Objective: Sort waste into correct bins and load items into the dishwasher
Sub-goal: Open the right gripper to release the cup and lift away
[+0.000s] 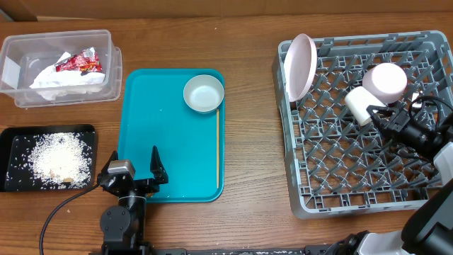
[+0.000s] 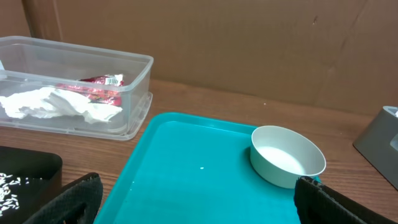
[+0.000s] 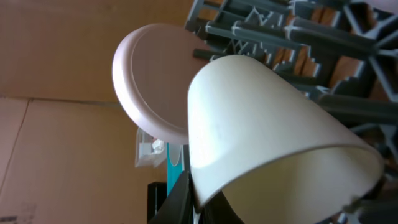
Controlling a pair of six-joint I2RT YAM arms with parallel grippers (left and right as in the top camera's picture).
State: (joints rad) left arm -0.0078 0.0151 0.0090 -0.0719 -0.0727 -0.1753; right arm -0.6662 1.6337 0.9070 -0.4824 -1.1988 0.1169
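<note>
Right gripper (image 1: 379, 115) is clamped on the rim of the white cup (image 1: 359, 104), held on its side over the grey dish rack (image 1: 304, 177), beside a pink plate (image 1: 300, 66) standing on edge. Left gripper (image 1: 134, 161), jaws apart, sits at the teal tray's (image 1: 170, 127) near corner; a white bowl (image 1: 204, 93) rests at its far end.

**Soft, even light; blur up close**

Overhead is bright and crisp, shadows faint. The right wrist's cup (image 3: 267, 143) looms soft-focused, its lower side shaded. The left wrist's near fingers (image 2: 68, 199) are dark and blurred.
</note>
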